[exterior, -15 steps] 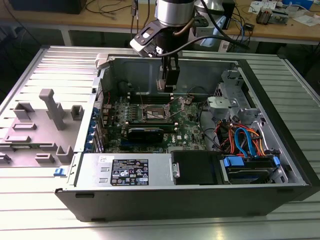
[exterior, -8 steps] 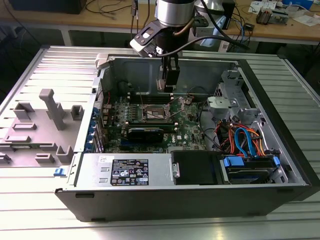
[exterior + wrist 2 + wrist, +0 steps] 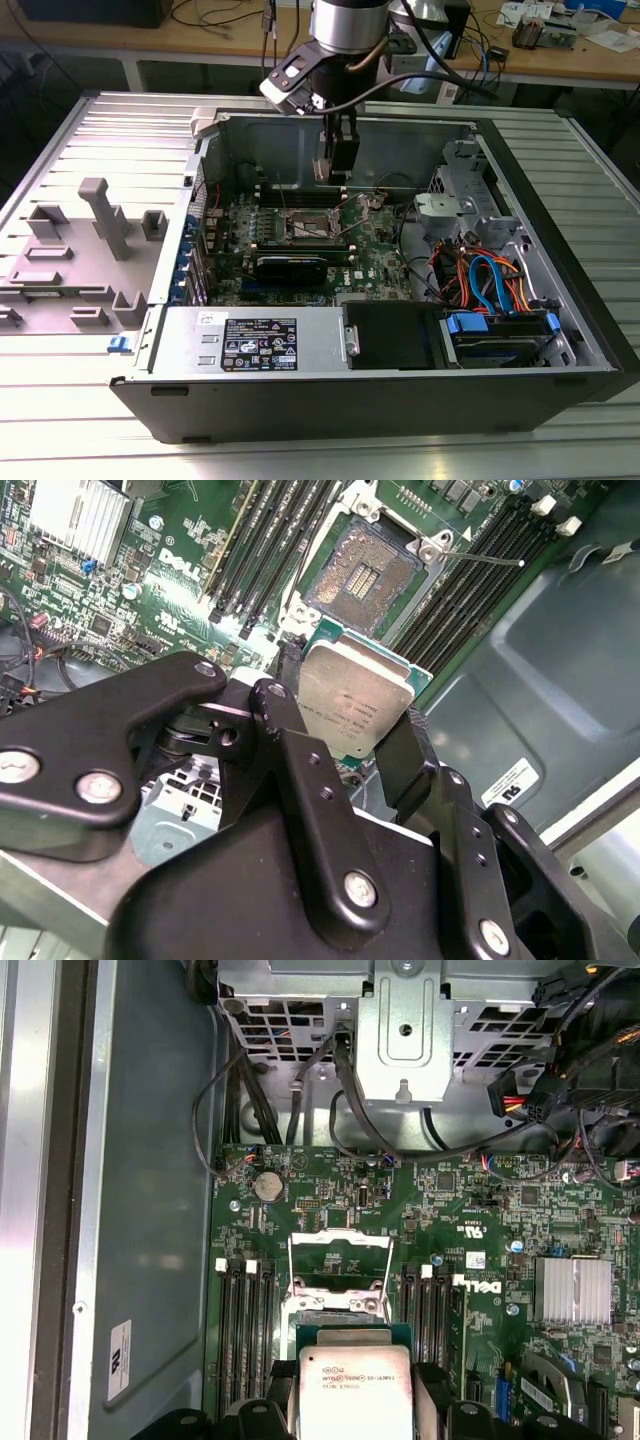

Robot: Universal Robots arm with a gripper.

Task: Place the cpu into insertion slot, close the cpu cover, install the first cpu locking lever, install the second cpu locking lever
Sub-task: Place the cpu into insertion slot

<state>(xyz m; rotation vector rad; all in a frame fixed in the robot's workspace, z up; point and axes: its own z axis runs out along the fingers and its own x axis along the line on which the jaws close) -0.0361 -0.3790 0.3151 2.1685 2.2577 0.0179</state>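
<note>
The open computer case [image 3: 330, 405] holds a green board [image 3: 375, 265], its insertion slot [image 3: 365, 575] bare. The gripper [image 3: 348, 720] clamps the cpu [image 3: 355, 1390] by its edges above the board.

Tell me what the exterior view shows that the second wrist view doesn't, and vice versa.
From the exterior view you gain the whole open computer case, its power supply, the orange and blue cables at the exterior view's right, and a grey fixture at its left. From the second wrist view you gain the cpu clamped in the gripper, not seated, and bare contacts in the insertion slot. Both share the gripper, the slot and the green motherboard.
</note>
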